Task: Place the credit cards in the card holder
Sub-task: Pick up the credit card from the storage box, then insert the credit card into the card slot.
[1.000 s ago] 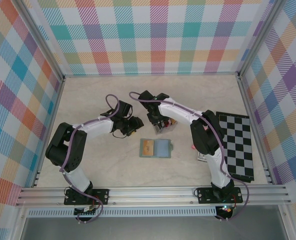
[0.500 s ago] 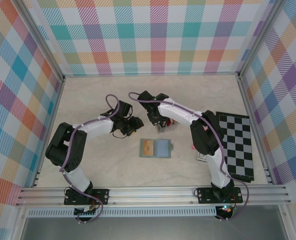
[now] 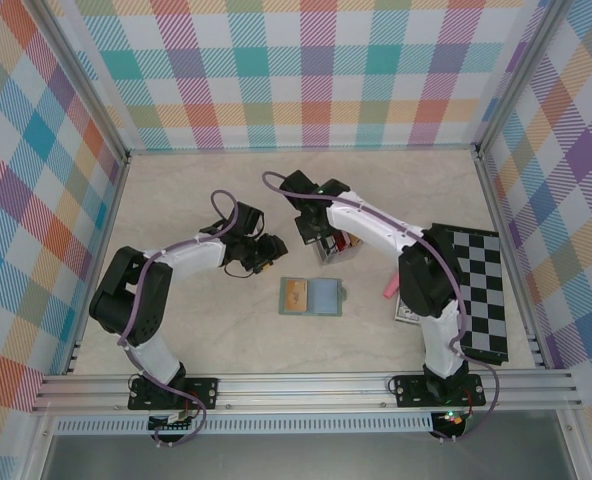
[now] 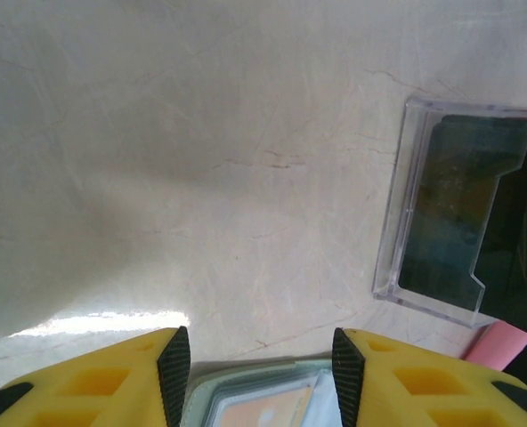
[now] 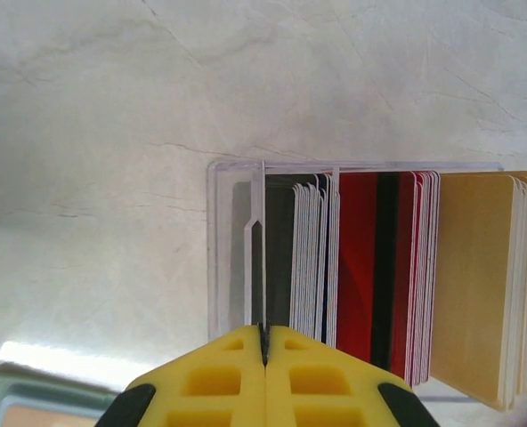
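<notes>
**Right jaws pinched shut at the rack, holder lying nearer the bases**

Nearest the arm bases, the card holder (image 3: 312, 296) lies open and flat on the table (image 3: 236, 330). Its long axis runs left to right, and one tan-orange card (image 3: 296, 293) shows in its left half. Just beyond it and to the left, my left gripper (image 4: 257, 366) hovers with its jaws apart and nothing between them. In its wrist view the holder's rim sits right below the fingertips.

Further out, my right gripper (image 5: 264, 342) is at the front of the clear rack (image 5: 237, 178) with its fingers pressed together. A thin pale edge runs straight into the seam between them. I cannot tell whether that is a card seen edge-on or the rack's own front panel. The credit cards (image 5: 379, 267) stand on edge in the rack, packed face to face. In the wrist view they run pale, then red and black, then tan.

As I judge it, the next move turns on one relation. From the right gripper the holder lies toward the bases and slightly left, near the rack but apart from it. Both arms are close to it, but the right one is at the cards, so a card would come back toward me and go from upright to flat.
</notes>
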